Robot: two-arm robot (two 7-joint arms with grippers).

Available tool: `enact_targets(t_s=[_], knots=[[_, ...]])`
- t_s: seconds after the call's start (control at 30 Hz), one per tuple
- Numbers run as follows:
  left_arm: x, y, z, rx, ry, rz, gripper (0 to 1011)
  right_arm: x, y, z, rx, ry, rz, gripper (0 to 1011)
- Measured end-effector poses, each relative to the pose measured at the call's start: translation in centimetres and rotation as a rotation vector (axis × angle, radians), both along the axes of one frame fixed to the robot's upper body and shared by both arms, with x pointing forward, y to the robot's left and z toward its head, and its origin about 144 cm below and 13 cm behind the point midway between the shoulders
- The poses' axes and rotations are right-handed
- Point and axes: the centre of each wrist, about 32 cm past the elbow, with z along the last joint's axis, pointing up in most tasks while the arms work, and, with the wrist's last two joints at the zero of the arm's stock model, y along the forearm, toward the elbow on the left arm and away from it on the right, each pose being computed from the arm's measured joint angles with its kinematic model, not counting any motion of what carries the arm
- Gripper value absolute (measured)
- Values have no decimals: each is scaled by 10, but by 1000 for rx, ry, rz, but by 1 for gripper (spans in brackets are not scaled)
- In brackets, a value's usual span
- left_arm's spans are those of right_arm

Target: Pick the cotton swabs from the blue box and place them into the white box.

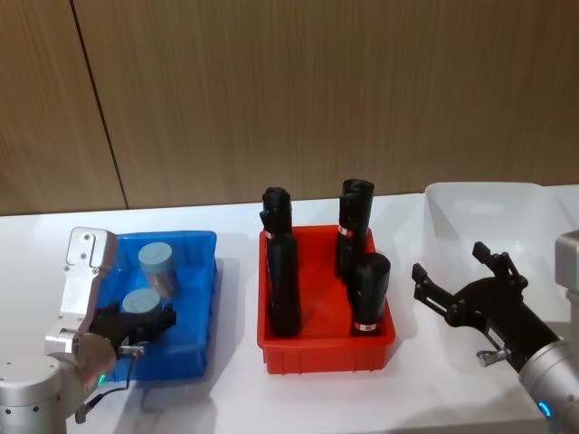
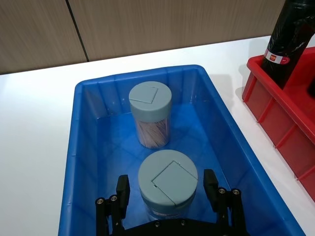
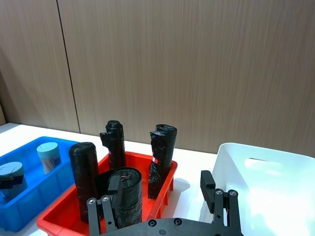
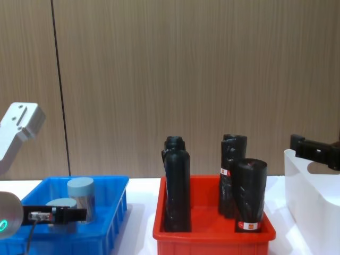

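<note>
Looking at the left side first: the blue box (image 2: 142, 73) sits on the white table (image 1: 235, 398) with two cotton swabs jars standing upright in it. One jar (image 2: 150, 115) is toward the far end and the other (image 2: 167, 179) is toward the near end. They're close together but not touching.

The left gripper (image 1: 139, 318) is down inside the blue box, with one finger on each side of the near jar. From the left wrist view there's a sliver of blue showing between each finger (image 2: 123, 189) and the jar's wall. So the jaws are spread and straddling it, not squeezing it. The jar looks like it's sitting on the box floor.

The red bin (image 1: 326, 353) is in the middle, just right of the blue box. It has four tall black cylinders (image 1: 282, 280) standing in it, two far and two near, three of them showing a little red-white label.

The white box (image 1: 507, 217) is on the right, taller than the other two bins, and I can't spot anything in the part that shows.

The right gripper (image 1: 448, 258) hangs around the white box's left wall, a bit above rim height judging by the chest view. Its fingers are spread wide with nothing between them.
</note>
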Motion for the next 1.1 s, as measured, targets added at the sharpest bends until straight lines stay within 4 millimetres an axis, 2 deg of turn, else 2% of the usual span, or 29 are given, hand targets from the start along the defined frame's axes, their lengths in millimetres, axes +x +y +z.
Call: enact_targets(t_s=[0.17, 0.3, 0.43, 0.7, 1.1], knots=[[3, 1, -3, 0, 4, -5, 885, 0, 0, 0, 0, 0, 0, 1002], [4, 1, -5, 1, 0, -7, 743, 0, 0, 0, 0, 0, 0, 1002], [4, 1, -6, 3, -5, -9, 663, 0, 0, 0, 0, 0, 0, 1002], [2, 1, -4, 19, -37, -17, 659, 0, 0, 0, 0, 0, 0, 1002], [-7, 1, 16, 55, -156, -92, 659, 0, 0, 0, 0, 0, 0, 1002]])
